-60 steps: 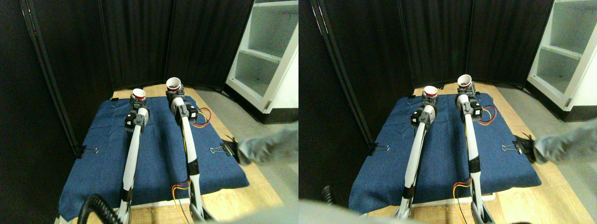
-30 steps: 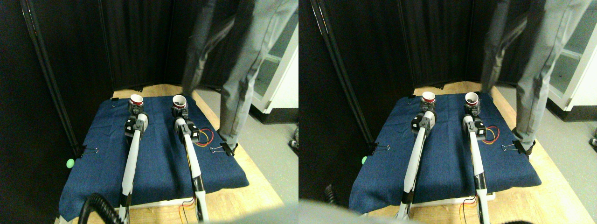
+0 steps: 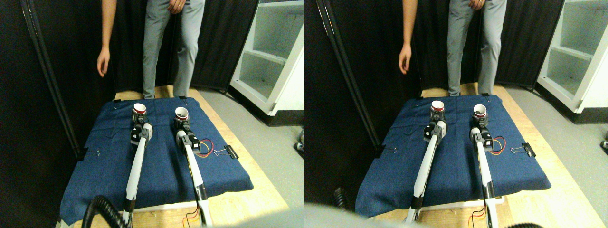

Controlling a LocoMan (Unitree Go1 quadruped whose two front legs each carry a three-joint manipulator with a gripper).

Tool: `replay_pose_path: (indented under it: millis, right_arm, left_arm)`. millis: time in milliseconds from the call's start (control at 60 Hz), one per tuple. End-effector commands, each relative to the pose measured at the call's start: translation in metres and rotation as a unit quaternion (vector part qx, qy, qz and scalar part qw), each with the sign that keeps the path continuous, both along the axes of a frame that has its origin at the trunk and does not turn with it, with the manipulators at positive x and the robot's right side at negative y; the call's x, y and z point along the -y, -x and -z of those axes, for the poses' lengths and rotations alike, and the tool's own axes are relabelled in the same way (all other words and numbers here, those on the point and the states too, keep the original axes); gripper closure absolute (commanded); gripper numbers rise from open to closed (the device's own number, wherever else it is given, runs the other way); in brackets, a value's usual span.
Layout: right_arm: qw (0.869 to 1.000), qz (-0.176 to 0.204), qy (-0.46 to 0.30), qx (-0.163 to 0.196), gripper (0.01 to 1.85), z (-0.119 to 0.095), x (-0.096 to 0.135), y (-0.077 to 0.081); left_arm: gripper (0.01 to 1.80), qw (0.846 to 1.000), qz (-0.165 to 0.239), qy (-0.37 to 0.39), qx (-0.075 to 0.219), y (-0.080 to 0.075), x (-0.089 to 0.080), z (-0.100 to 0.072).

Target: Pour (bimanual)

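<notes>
Two small cups stand upright over the blue cloth (image 3: 156,166). The left cup (image 3: 138,109) is white with a red band and sits at the tip of my left gripper (image 3: 138,119). The right cup (image 3: 181,113) is white with a dark inside and sits at the tip of my right gripper (image 3: 182,124). Each gripper appears shut on the lower part of its cup. The two cups are level with each other, about a hand's width apart. What is inside them does not show.
A person in grey trousers (image 3: 166,52) stands at the cloth's far edge, one hand (image 3: 102,61) hanging at the left. A white shelf unit (image 3: 268,57) stands at the right. A binder clip (image 3: 232,152) and coloured wires (image 3: 205,147) lie at the cloth's right edge. Black curtains close the back.
Both arms have drawn back toward me with their cups, and the right cup has come down level with the left. The person has walked from the right side to the cloth's far edge.
</notes>
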State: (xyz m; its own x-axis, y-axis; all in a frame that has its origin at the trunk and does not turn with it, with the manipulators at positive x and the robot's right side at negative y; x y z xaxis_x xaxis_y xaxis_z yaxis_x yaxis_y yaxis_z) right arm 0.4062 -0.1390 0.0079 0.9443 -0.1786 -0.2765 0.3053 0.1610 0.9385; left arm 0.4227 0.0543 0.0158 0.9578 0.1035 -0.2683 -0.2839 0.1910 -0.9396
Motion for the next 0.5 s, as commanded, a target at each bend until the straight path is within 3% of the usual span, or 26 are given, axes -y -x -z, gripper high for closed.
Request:
replay_pose_path:
  millis: [17,400,500]
  right_arm:
    - [1.000,-0.002,0.001,0.009,1.53,-0.003,-0.005,-0.003]
    - [1.000,0.016,-0.002,-0.019,1.53,0.003,-0.010,-0.003]
    - [0.999,0.024,-0.009,-0.030,1.53,0.003,-0.009,-0.002]
  left_arm:
    - [1.48,1.000,-0.009,0.002,0.014,-0.004,-0.003,-0.001]
    - [1.48,0.999,-0.032,-0.026,0.004,-0.006,-0.017,0.015]
    - [1.48,0.998,-0.056,-0.028,-0.007,-0.004,-0.019,0.019]
